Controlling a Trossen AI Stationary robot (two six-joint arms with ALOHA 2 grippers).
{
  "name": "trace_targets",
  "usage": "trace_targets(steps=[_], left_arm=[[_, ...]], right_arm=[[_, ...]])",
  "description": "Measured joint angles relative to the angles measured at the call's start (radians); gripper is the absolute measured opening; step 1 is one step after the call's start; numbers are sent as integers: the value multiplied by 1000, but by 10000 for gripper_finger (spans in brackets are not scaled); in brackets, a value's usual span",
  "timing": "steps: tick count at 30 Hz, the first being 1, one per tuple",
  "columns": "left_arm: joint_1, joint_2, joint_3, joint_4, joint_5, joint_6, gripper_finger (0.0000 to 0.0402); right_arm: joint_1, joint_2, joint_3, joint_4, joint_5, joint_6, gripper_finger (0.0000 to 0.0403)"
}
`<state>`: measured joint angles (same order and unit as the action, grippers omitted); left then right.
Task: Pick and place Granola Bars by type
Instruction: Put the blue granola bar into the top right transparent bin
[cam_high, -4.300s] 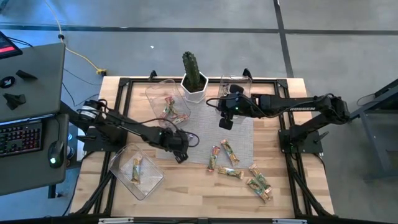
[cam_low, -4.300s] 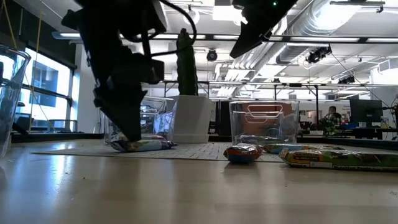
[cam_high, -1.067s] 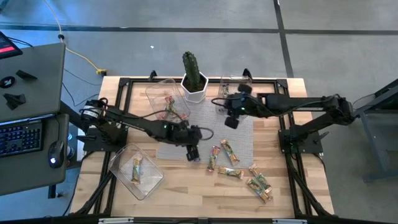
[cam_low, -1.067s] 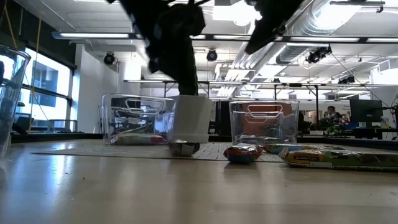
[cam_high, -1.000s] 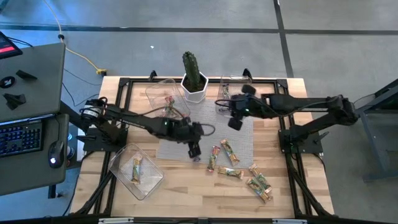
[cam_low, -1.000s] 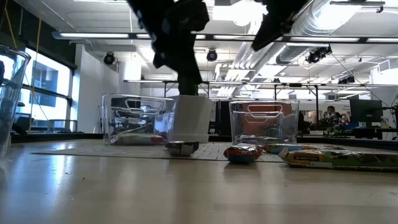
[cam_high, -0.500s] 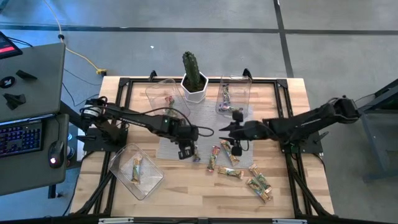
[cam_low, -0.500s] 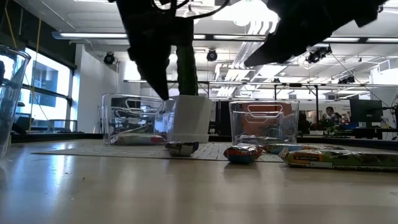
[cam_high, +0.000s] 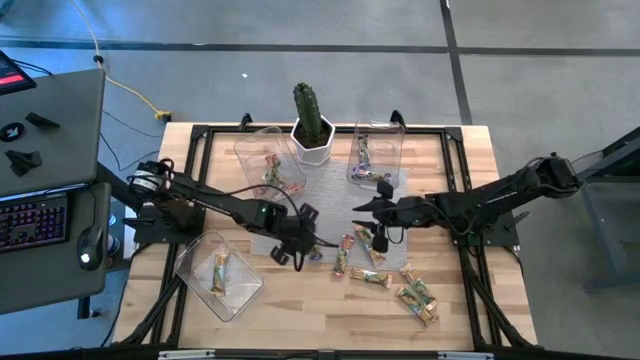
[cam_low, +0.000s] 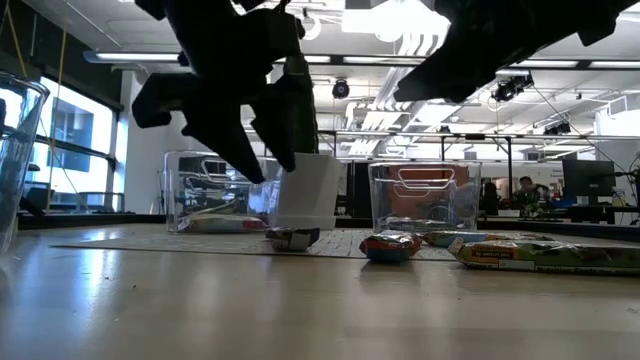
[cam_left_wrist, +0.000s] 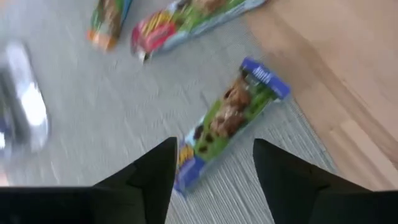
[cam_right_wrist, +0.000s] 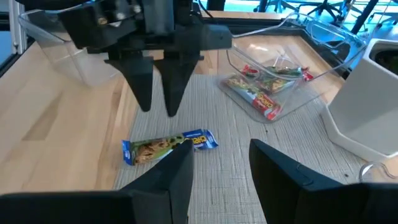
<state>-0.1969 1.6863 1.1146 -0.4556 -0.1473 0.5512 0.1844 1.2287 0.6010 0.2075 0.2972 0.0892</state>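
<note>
A blue-ended granola bar (cam_left_wrist: 230, 115) lies flat on the near edge of the grey mat (cam_high: 330, 215); it also shows in the right wrist view (cam_right_wrist: 168, 144) and the high view (cam_high: 316, 252). My left gripper (cam_high: 287, 252) hangs open and empty just above it, a little to its left; the right wrist view shows its fingers pointing down (cam_right_wrist: 157, 102). My right gripper (cam_high: 377, 238) is open and empty above the loose bars (cam_high: 368, 246) near the mat's near right corner. More green-yellow and red bars (cam_high: 415, 296) lie on the wood at the near right.
Three clear tubs stand around the mat: one at far left with red bars (cam_high: 268, 160), one at far right (cam_high: 375, 150), one at near left with a green-yellow bar (cam_high: 220, 275). A cactus in a white pot (cam_high: 312, 135) stands at the far middle.
My left gripper has risen from the blue-ended bar, leaving the bar flat on the mat. My right gripper has swung from beside the far right tub toward the near edge, coming over the loose bars.
</note>
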Motion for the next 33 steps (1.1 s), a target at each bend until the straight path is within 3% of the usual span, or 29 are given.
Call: trace_targets(steps=[5, 10, 15, 28, 33], left_arm=[[1, 8, -13, 83, 90, 158, 207], [0, 96, -12, 132, 142, 205, 206], [0, 179, -10, 159, 66, 290, 206], [5, 207, 89, 176, -41, 339, 206], [54, 206, 102, 147, 102, 335, 206]], right_arm=[[0, 0, 0, 0, 0, 28, 140], [0, 0, 0, 11, 0, 44, 140], [0, 0, 0, 27, 0, 49, 140], [0, 0, 0, 15, 3, 35, 140], [0, 0, 0, 14, 0, 35, 140]])
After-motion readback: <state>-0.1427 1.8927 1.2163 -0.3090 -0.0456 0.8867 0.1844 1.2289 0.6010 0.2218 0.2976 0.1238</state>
